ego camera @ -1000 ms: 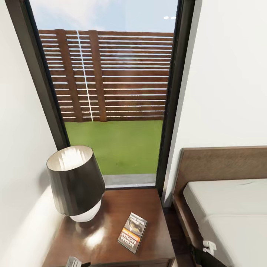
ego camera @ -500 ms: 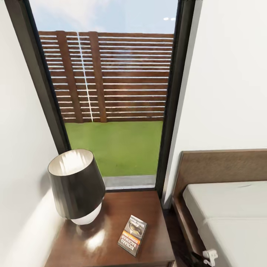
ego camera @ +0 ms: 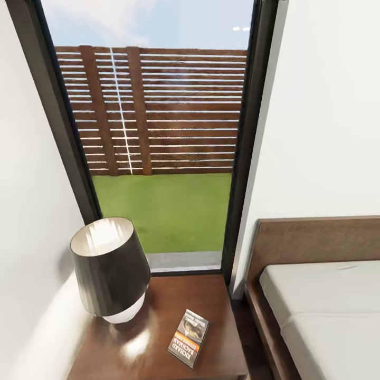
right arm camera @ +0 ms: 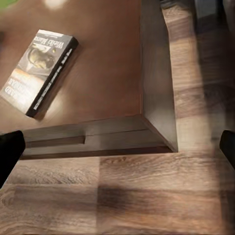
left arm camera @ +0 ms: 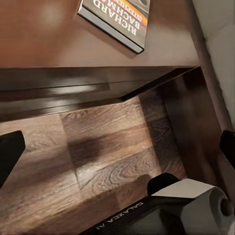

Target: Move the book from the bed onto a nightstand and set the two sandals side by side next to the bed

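Brown nightstand bears the book near its front edge; both hands spread, empty.

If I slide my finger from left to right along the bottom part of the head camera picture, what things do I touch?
Lamp → book lying flat on the nightstand → strip of floor → bed.
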Robot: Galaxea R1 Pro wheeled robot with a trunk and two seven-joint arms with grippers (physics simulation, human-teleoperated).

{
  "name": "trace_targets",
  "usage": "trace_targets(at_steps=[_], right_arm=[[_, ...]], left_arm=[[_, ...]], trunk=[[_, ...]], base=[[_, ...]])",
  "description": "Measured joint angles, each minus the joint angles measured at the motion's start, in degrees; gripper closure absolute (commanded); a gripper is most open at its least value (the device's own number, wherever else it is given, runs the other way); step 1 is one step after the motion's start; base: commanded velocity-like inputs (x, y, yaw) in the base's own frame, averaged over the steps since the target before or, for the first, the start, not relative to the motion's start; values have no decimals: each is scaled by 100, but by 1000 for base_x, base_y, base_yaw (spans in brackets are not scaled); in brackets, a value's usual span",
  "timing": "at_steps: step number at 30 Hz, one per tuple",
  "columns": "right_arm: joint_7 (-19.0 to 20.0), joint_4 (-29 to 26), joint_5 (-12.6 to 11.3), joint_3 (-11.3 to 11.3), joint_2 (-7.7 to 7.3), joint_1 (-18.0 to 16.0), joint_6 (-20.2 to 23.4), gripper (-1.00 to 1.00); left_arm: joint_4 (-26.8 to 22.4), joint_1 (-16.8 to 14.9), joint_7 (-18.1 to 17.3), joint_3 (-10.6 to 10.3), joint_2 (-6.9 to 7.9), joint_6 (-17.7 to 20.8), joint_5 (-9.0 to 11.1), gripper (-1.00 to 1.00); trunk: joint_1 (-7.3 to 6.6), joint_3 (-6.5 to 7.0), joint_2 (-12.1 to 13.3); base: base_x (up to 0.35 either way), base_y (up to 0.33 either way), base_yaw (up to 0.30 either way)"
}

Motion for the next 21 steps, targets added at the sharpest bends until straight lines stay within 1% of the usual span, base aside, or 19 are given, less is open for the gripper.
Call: trace_targets(at_steps=[1,2,3,4,5,7,8,10,11,12,14,16,17,19,21], right_arm=[[-210,-1,1,2,3,1,103,-100],[-534,-4,5,4,11,3,295,-100],[-758,-7,11,7,24,4,492,-100],[-904,-10,13,8,34,5,660,-100],[-1082,-7,15,5,47,6,871,-100],[-1139,-5,15,2,53,6,941,-100],[-1163,2,17,3,83,6,971,-100],[-1171,3,49,5,128,44,983,-100],[-1176,6,388,28,236,251,987,-100],[-1176,4,490,6,261,288,989,-100],[-1172,5,1070,10,358,365,1019,-100],[-1171,5,1623,8,432,440,1116,-100],[-1172,4,1746,2,446,451,1153,-100],[-1163,5,2124,6,487,503,1316,-100],[-1155,7,2422,9,515,584,1440,-100]], left_arm=[[0,2,77,-1,-19,0,-57,-100],[0,6,202,-4,-47,1,-154,-100],[-1,8,308,-3,-68,1,-243,-100],[-1,10,398,-2,-82,3,-310,-100],[-1,15,587,-2,-101,7,-399,-100],[-1,19,790,0,-120,13,-430,-100],[1,33,1185,0,-153,19,-448,-100],[1,136,1521,-13,-196,17,-484,-100],[-1,291,1826,-33,-250,14,-653,-100],[-2,313,1872,-5,-259,16,-689,-100],[0,358,1993,-5,-278,21,-858,-100],[4,388,2081,-3,-296,26,-949,-100],[4,398,2102,-2,-298,27,-963,-100],[6,446,2193,-3,-304,28,-993,-100],[5,479,2270,-2,-307,28,-1008,-100]], trunk=[[-22,18,40],[-44,36,80],[-66,54,120],[-88,72,160],[-110,90,201],[-154,126,281],[-176,144,321],[-220,179,401],[-242,195,441],[-264,215,481],[-308,251,562],[-351,287,642],[-373,305,682],[-417,341,762],[-461,377,842]], base=[[0,0,0],[0,0,0],[0,0,0],[0,0,0],[0,0,0],[0,0,0],[0,0,0],[0,0,0],[0,0,0],[0,0,0],[0,0,0],[0,0,0],[0,0,0],[0,0,0],[0,0,0]])
